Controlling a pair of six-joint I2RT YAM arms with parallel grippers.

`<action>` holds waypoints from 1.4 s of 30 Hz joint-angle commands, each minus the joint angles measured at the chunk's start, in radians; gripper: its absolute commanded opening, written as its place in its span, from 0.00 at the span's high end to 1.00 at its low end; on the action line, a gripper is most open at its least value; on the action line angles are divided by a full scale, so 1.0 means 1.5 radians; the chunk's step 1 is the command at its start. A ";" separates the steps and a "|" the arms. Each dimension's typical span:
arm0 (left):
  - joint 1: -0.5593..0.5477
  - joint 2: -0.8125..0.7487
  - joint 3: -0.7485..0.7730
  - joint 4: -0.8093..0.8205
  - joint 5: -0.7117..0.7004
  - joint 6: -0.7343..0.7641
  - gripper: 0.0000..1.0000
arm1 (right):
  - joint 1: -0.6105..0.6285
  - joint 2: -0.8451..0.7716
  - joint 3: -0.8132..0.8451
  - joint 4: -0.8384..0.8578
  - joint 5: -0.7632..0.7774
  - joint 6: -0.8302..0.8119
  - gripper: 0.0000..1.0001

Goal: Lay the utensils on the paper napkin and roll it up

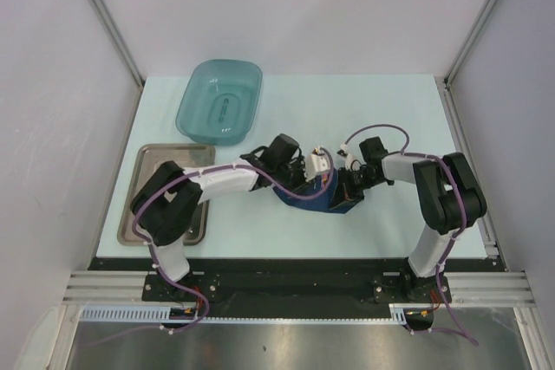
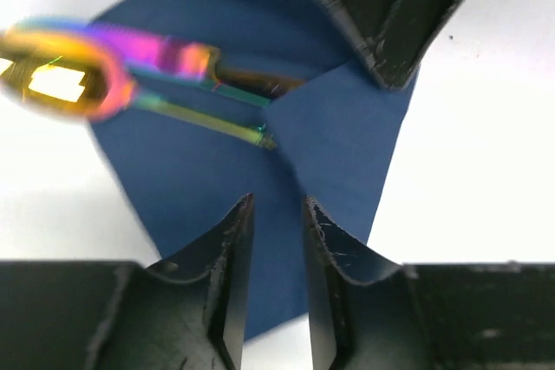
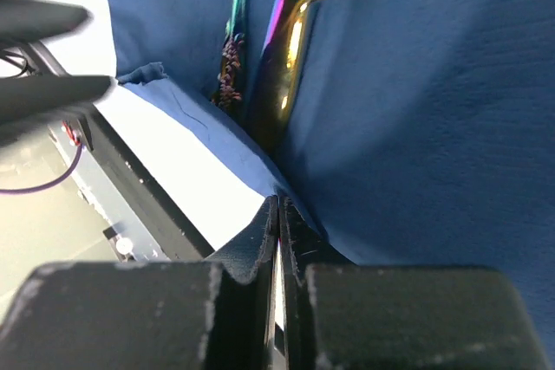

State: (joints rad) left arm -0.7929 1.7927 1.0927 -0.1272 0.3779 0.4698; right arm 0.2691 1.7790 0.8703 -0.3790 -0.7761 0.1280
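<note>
Napkin (image 1: 319,197) lies on table (image 1: 390,110) at centre of the top view, largely covered by both wrists; tub (image 1: 221,101) stands at upper left of centre, well apart; tray (image 1: 143,205) sits at the left edge under the left arm.

Left gripper (image 2: 277,201): jaws slightly parted, a narrow gap showing between them; nothing is gripped; napkin is visible through the gap and beyond the tips.

Utensils (image 2: 173,58) lie on the napkin in the upper left of the left wrist view, handles iridescent pink-purple; spoon (image 2: 61,80) has its gold bowl past the napkin edge, over bare table; a folded napkin flap covers the handle ends at centre right.

Right gripper (image 3: 279,205): jaws clenched on the napkin edge at lower centre of the right wrist view; utensils run from the top centre down into the fold just above the fingertips.
</note>
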 commanded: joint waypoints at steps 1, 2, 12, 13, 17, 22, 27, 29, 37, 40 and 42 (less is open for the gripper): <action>0.061 -0.061 0.047 -0.063 0.136 -0.140 0.65 | 0.000 0.010 0.026 0.019 0.021 0.006 0.96; 0.068 -0.064 0.048 -0.068 0.163 -0.191 0.64 | 0.000 0.012 0.029 0.019 0.022 0.007 0.96; 0.087 -0.001 -0.017 0.148 0.312 -0.572 0.78 | 0.001 0.021 0.030 0.019 0.033 0.010 0.96; 0.087 0.009 -0.021 0.166 0.312 -0.611 0.83 | 0.000 0.021 0.031 0.019 0.040 0.014 0.95; 0.086 0.066 -0.021 0.240 0.318 -0.693 0.89 | 0.001 0.021 0.034 0.016 0.045 0.016 0.96; 0.087 0.126 -0.025 0.346 0.329 -0.788 0.95 | 0.001 0.025 0.038 0.013 0.051 0.016 0.97; 0.086 0.166 -0.033 0.416 0.329 -0.850 0.96 | 0.000 0.031 0.044 0.008 0.056 0.015 0.98; 0.086 0.176 -0.036 0.425 0.321 -0.860 0.96 | -0.002 0.031 0.045 0.006 0.057 0.015 0.98; 0.087 0.209 -0.030 0.422 0.299 -0.871 0.98 | -0.007 0.025 0.049 -0.001 0.055 0.011 0.97; 0.086 0.221 -0.025 0.417 0.295 -0.867 0.98 | -0.009 0.023 0.051 -0.006 0.054 0.009 0.97; 0.087 0.229 -0.023 0.415 0.292 -0.869 0.98 | -0.010 0.019 0.052 -0.011 0.052 0.007 0.97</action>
State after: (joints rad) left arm -0.6624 2.1166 1.0416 0.4625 0.8307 -0.8169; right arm 0.2642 1.8084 0.9176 -0.3893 -0.7334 0.1570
